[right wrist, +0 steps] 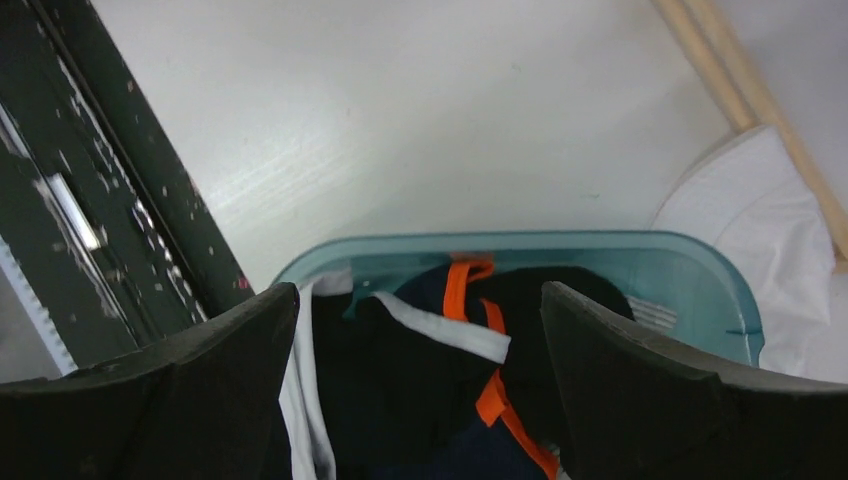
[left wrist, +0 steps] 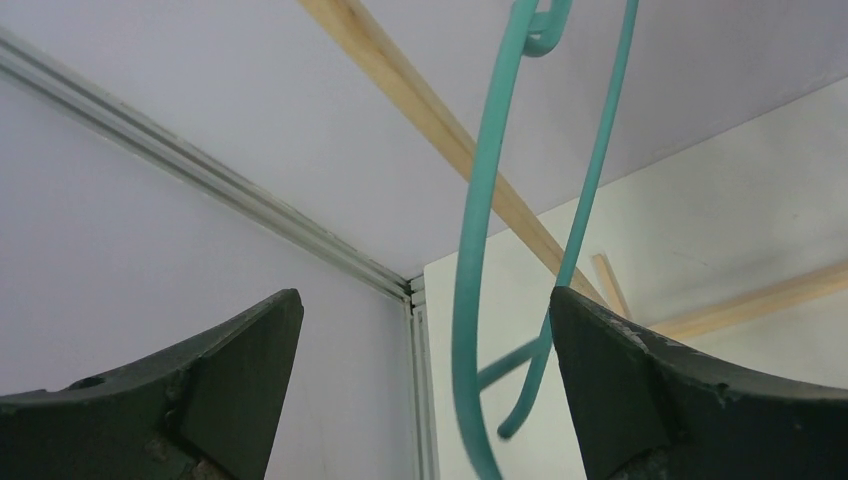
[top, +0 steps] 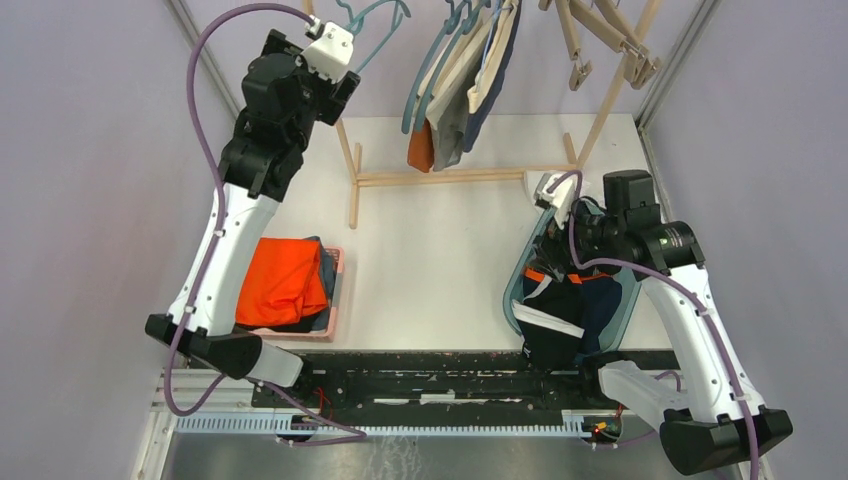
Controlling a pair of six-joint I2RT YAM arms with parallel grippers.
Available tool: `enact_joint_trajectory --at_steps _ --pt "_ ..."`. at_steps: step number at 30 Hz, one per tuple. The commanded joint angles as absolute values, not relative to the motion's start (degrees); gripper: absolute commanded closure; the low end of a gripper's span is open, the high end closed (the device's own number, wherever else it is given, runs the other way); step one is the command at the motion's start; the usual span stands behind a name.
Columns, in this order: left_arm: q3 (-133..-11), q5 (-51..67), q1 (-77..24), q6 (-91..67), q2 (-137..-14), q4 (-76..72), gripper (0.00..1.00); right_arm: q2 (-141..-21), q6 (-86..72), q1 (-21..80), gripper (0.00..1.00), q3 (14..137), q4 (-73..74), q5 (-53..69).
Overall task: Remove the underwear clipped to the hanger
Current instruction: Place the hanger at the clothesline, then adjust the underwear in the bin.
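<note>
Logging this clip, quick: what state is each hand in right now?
Left hand: open, teal hanger in front, not gripped.
Right hand: open, empty, over underwear in teal bin.

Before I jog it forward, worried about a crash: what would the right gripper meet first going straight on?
Probably the dark underwear piled in the teal basket: the right gripper points into it, fingers open. How far off is unclear.

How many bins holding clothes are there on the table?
2. A pink bin on the left, holding an orange cloth; a teal bin on the right, holding dark underwear. None seems hidden.
</note>
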State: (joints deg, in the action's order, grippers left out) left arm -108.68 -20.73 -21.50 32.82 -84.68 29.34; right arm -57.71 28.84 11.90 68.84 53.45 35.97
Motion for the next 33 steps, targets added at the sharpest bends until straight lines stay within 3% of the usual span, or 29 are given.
enact_joint_trajectory --at_steps 1,7,13,18,24,30,33 --pt "-105.9 -23.1 -21.2 30.7 -79.9 24.8 0.01 -57.0 46.9 12.2 0.0 67.1 72.0 32.6" --pt "-104.0 -24.0 -21.3 31.4 -75.2 24.7 0.01 -58.3 55.8 13.6 0.0 61.1 81.4 34.3" --pt "-102.4 -22.9 -21.3 31.4 -71.5 26.0 0.01 -61.1 53.1 16.6 0.01 54.9 75.6 32.3" --pt "-102.4 -19.2 -21.3 29.4 -69.7 28.7 0.01 -65.1 49.0 18.7 0.11 52.6 69.4 29.6" --pt "-102.8 -13.5 -21.3 26.7 -68.4 31.9 0.01 -66.3 46.2 19.9 0.39 51.4 65.6 26.0" --pt "-100.8 -10.0 -21.3 25.1 -66.1 32.9 0.01 -67.0 45.9 19.9 0.94 53.9 67.5 25.9" --pt "-100.0 -8.7 -21.3 25.0 -65.1 33.5 0.01 -65.3 44.1 19.9 0.99 56.1 67.6 25.9"
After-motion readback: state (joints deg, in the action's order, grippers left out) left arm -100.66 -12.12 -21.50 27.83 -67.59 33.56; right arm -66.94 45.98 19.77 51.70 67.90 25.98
